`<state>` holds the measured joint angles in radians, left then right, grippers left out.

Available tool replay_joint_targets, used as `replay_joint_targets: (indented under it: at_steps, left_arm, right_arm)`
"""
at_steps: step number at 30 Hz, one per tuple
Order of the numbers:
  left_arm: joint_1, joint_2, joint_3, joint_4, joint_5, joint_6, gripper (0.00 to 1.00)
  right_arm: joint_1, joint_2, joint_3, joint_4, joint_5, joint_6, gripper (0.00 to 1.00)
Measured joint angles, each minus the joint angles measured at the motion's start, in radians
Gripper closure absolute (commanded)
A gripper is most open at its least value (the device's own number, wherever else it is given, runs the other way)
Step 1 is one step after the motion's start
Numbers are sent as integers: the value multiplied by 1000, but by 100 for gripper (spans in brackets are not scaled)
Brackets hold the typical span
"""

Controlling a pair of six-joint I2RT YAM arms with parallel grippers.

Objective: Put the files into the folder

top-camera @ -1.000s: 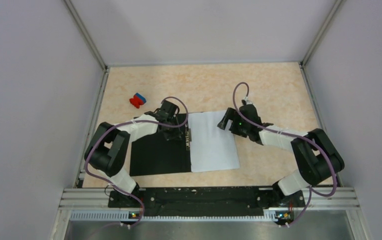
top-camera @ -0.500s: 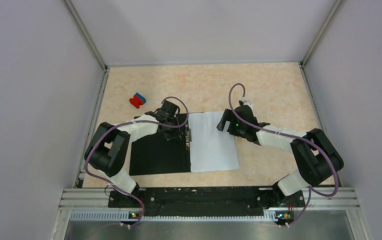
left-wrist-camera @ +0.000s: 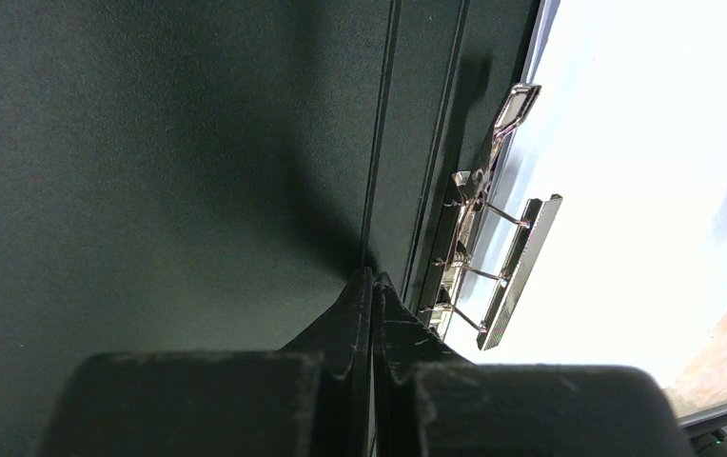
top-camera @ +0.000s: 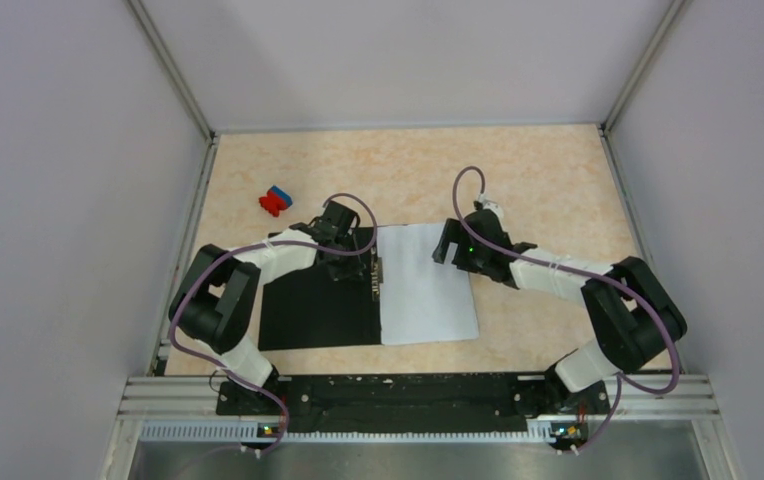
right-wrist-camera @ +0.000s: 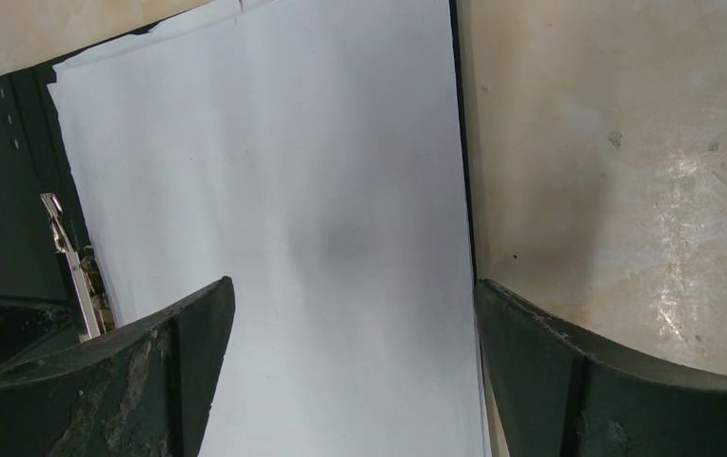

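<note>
The folder [top-camera: 313,310] lies open on the table, black inside up, with a metal clip [top-camera: 374,272] along its spine. White files [top-camera: 426,285] lie stacked on its right half. My left gripper [top-camera: 343,262] is shut with nothing in it, and its tips [left-wrist-camera: 371,278] rest on the black inside [left-wrist-camera: 150,143] just left of the clip [left-wrist-camera: 493,257]. My right gripper [top-camera: 450,245] is open above the files' far right part. In the right wrist view it [right-wrist-camera: 352,286] straddles the top sheet [right-wrist-camera: 293,171], its right finger [right-wrist-camera: 550,362] over the sheet's right edge.
A small red-and-blue block [top-camera: 275,200] sits on the beige table [top-camera: 538,180] at the far left. Grey walls close in the table on three sides. The arms' base rail [top-camera: 408,395] runs along the near edge.
My right gripper has shifted slightly left over the files, still open. The left gripper, folder and sheets have not moved.
</note>
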<state>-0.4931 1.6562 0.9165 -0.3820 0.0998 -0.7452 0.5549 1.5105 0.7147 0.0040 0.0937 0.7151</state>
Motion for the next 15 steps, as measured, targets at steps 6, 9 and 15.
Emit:
replay_joint_targets:
  at_steps: [6,9,15]
  left_arm:
    - [0,0,0,0,0,0,100]
    - [-1,0,0,0,0,0,100]
    - [-1,0,0,0,0,0,100]
  right_arm:
    - [10,1,7,-14,14,-6,5]
    - [11,11,8,-13,14,-8,5]
    - [13,46,47,-37,32,-16,5]
